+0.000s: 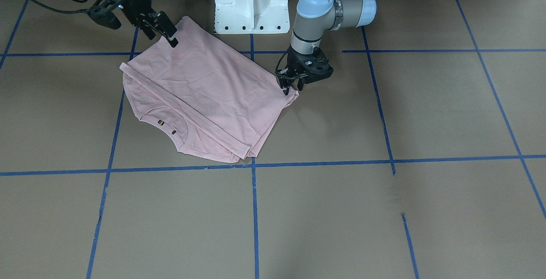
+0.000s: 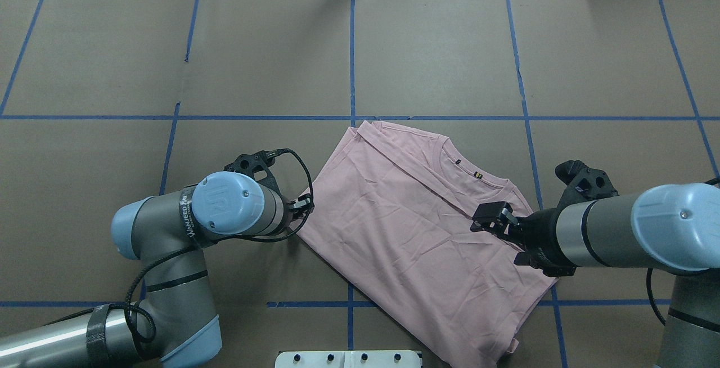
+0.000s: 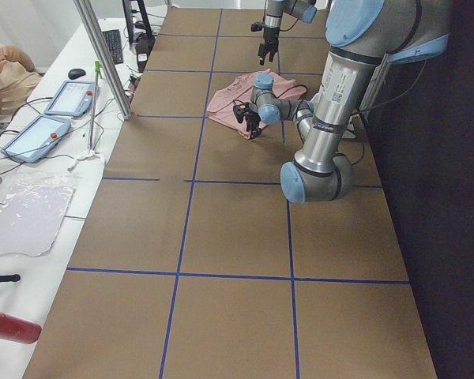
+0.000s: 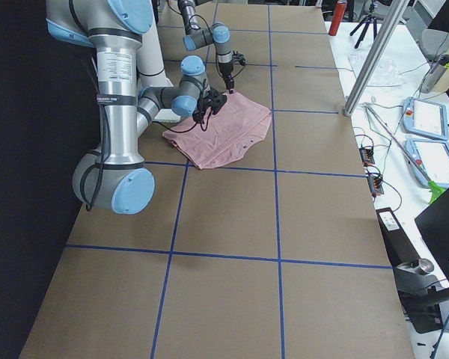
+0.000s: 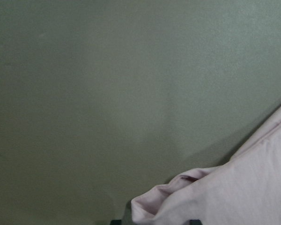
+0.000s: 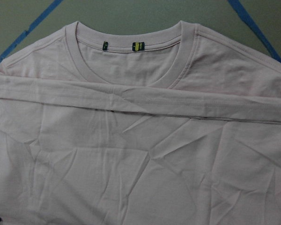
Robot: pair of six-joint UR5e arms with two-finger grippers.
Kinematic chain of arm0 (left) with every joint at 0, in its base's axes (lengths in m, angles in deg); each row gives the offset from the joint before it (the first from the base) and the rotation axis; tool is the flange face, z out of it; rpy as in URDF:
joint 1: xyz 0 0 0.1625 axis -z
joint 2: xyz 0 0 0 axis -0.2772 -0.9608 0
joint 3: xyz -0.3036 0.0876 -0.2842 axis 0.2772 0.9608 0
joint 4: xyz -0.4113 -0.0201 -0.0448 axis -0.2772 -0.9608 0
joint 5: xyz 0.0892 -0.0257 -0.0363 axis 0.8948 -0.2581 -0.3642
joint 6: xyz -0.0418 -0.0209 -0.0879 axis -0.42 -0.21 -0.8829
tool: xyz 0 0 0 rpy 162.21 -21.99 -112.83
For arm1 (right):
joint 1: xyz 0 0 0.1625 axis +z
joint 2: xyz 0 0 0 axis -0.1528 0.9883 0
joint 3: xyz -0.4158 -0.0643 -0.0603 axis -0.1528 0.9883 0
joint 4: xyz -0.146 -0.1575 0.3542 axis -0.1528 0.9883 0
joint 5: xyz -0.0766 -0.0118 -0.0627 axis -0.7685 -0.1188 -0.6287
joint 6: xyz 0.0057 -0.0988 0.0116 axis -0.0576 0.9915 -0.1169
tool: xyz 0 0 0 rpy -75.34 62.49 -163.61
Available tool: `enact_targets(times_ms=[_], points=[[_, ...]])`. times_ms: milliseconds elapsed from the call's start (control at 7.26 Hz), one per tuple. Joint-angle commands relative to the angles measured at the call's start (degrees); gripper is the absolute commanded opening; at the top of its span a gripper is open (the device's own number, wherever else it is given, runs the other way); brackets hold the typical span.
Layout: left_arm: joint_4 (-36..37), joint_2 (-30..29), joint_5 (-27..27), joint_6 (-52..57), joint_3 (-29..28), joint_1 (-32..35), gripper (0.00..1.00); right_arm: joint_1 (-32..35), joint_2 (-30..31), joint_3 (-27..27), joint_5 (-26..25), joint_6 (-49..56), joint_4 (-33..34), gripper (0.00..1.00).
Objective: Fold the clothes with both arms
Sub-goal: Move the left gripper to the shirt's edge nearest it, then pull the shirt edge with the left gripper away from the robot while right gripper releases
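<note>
The pale pink T-shirt lies folded on the brown table, back side up. Its ribbed neck and small tags show; the cartoon is hidden. My left gripper is down at the shirt's side corner. In the left wrist view a bunched fold of cloth sits between the half-open fingertips, which are still closing on the shirt. My right gripper hangs open and empty well above the shirt's edge near the base. It also shows in the overhead view over the shirt.
The white pedestal base stands right behind the shirt. Blue tape lines grid the table. A metal post, tablets and a person's arm are on the side bench beyond the far edge.
</note>
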Motion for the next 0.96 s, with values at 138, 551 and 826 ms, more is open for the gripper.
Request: enact_targets(times_ms=[138, 551, 826], points=[[0.31, -0.24, 0.03, 0.09, -0.46, 0.05, 0.08, -0.09, 0.04, 0.09, 0.00, 0.00, 0.01, 1.00], [0.40, -0.24, 0.12, 2.53, -0.28, 3.89, 0.00, -0.53, -0.05, 0.18, -0.09, -0.09, 0.01, 1.00], [-1.43, -3.89, 5.26, 11.05, -8.56, 9.78, 0.00, -0.45, -0.14, 0.35, -0.09, 0.00, 0.01, 1.00]])
